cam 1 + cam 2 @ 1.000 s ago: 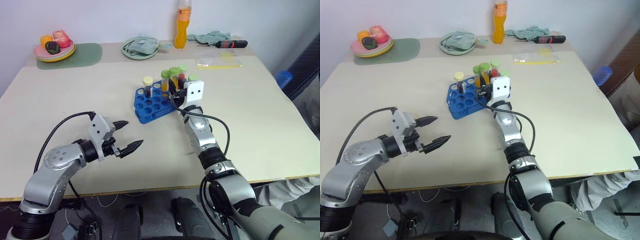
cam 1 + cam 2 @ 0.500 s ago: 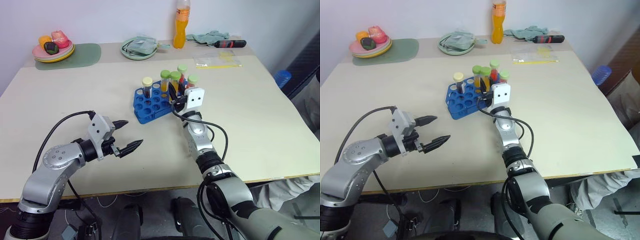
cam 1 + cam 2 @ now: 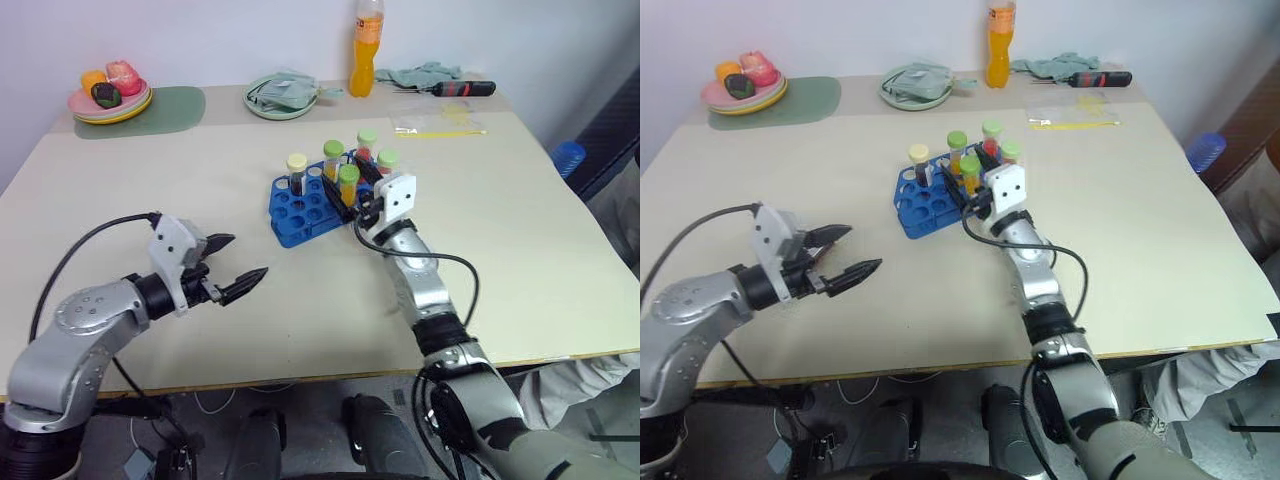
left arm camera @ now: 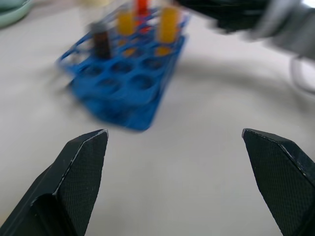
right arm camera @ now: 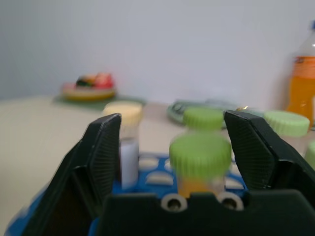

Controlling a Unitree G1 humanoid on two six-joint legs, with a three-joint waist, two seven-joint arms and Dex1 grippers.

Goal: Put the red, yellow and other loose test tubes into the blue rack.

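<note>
Right hand at the near right edge of the blue plastic test-tube rack, two black fingers spread apart, gripping nothing; through its wrist view, fingers flanking a green-capped tube of orange-yellow liquid standing in the rack, a gap on either side. Left hand hovering low over the pale beige surface, at about seven o'clock from the rack and well apart from it, fingers wide apart and empty, tips aimed toward the rack. In the rack, upright: a pale-yellow-capped tube of dark liquid at the left, a green-capped tube of yellow liquid behind the one at the fingers, a green-capped tube of red liquid at the far side, and another green-capped tube at the right, just behind the right hand; contents of that last one hard to tell. Near rows of the rack open. Further out, at twelve o'clock along the far edge: a tall bottle of orange drink, a pale green plate holding crumpled cloth, a clear plastic bag, a red-and-black handled tool. At ten o'clock, a stack of plates with toy food on a green mat.
</note>
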